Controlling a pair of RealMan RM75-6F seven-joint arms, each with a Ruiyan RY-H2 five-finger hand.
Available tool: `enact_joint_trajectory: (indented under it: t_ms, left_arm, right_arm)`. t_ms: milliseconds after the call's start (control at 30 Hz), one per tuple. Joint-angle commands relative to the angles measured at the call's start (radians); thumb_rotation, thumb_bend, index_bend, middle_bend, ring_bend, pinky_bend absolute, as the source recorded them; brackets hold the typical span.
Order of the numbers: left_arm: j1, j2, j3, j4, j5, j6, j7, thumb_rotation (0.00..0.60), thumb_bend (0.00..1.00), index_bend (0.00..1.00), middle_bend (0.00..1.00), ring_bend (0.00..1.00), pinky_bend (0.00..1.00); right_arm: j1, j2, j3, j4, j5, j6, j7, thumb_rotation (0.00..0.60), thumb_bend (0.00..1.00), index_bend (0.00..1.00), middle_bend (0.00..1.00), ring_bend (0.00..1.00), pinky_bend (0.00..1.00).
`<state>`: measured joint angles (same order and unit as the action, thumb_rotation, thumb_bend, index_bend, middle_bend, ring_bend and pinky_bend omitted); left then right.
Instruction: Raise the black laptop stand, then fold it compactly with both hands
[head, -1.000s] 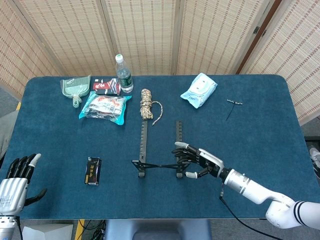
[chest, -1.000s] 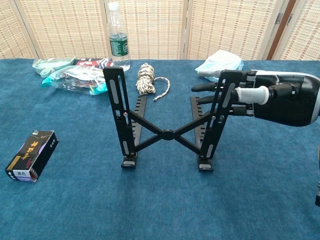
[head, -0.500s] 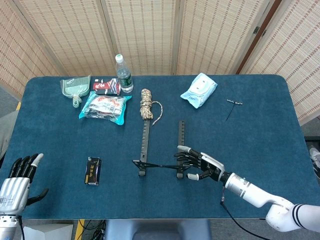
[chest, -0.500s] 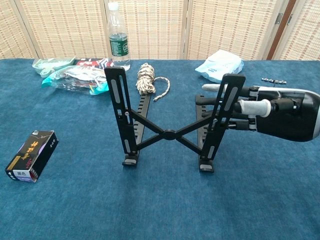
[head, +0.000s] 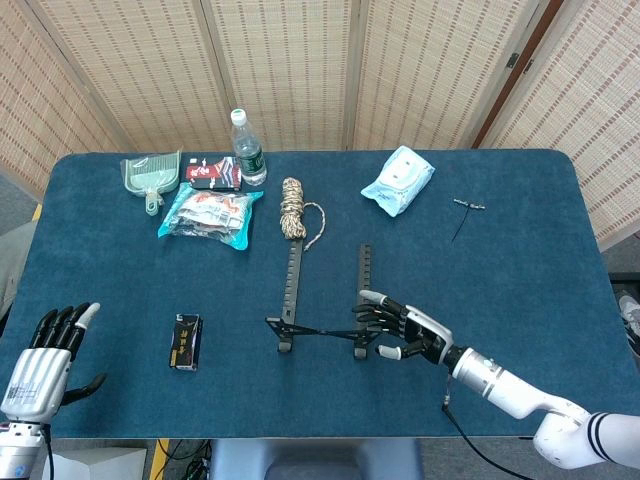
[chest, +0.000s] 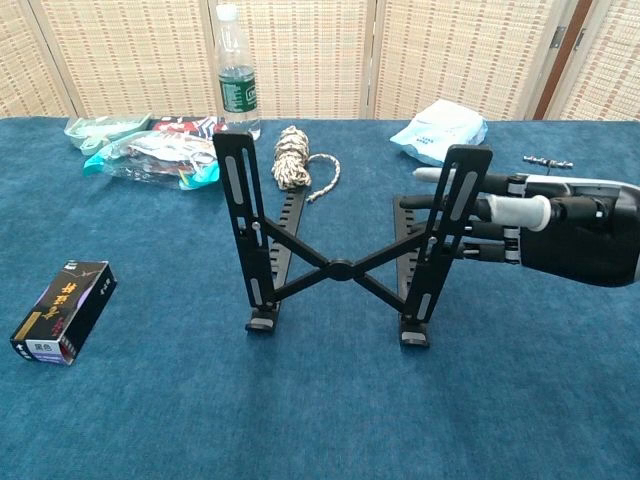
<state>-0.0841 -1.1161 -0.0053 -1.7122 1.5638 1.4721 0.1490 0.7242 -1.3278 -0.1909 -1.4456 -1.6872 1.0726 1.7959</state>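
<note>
A blue cloth-covered table (head: 520, 270) seen from above and from chest height. Nearest the robot, at the table's front left edge, the left hand (head: 45, 358) hovers with its fingers spread apart, holding nothing and well away from everything else. A small black box (chest: 62, 311) lies flat on the cloth, left of centre.

At the middle of the table stands the black laptop stand (chest: 338, 268). It is raised: two slotted uprights lean apart above a crossed brace, with its small feet on the cloth and two flat rails stretching away behind. The right hand (chest: 560, 228) comes in from the right, with its fingers stretched out level against the stand's right upright. From the chest view the fingers (chest: 440, 203) pass behind that upright while the thumb lies just to its right; whether it truly grips the bar cannot be told.

Farther back lie a coiled rope (head: 292, 208) just beyond the rails, a clear packet of items (head: 210, 216) to the left, and a light blue pouch (head: 398, 180) to the right. A small metal tool (head: 467, 205) sits far right. At the back left stand a water bottle (head: 246, 148), a green dustpan (head: 152, 176) and a red-and-black packet (head: 213, 172).
</note>
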Motion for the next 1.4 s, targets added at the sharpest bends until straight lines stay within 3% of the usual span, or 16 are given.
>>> enact_joint_trajectory:
  t_ms: [33, 333, 567, 767, 1100, 1400]
  left_arm:
    - [-0.002, -0.001, 0.0, 0.0, 0.0, -0.002, 0.001, 0.6, 0.18, 0.0, 0.08, 0.06, 0.0]
    - [-0.019, -0.002, 0.001, 0.001, 0.003, -0.024, -0.001, 0.6, 0.18, 0.0, 0.08, 0.06, 0.0]
    - [-0.086, 0.005, -0.006, 0.007, 0.033, -0.103, -0.059, 0.6, 0.18, 0.0, 0.08, 0.06, 0.0]
    - [-0.185, 0.021, -0.006, 0.014, 0.075, -0.221, -0.201, 0.6, 0.18, 0.0, 0.08, 0.06, 0.0]
    - [-0.395, 0.003, -0.011, 0.069, 0.123, -0.444, -0.582, 0.6, 0.18, 0.0, 0.08, 0.06, 0.0]
    - [-0.525, -0.097, -0.01, 0.19, 0.177, -0.517, -0.661, 0.6, 0.18, 0.03, 0.08, 0.06, 0.0]
  right_arm:
    - [-0.009, -0.007, -0.002, 0.003, 0.009, -0.004, -0.001, 0.6, 0.12, 0.0, 0.2, 0.17, 0.23]
    - [-0.017, -0.009, -0.006, -0.002, -0.002, 0.001, 0.024, 0.6, 0.12, 0.0, 0.2, 0.16, 0.23]
    - [-0.028, 0.037, 0.028, -0.022, 0.002, 0.054, -0.041, 0.6, 0.12, 0.0, 0.2, 0.16, 0.23]
    - [-0.04, 0.132, 0.063, -0.091, 0.012, 0.113, -0.1, 0.6, 0.12, 0.0, 0.2, 0.16, 0.23]
    - [-0.064, 0.315, 0.099, -0.226, 0.024, 0.161, -0.195, 0.6, 0.12, 0.0, 0.2, 0.16, 0.23]
    - [-0.094, 0.387, 0.112, -0.29, 0.029, 0.169, -0.23, 0.6, 0.12, 0.0, 0.19, 0.16, 0.23]
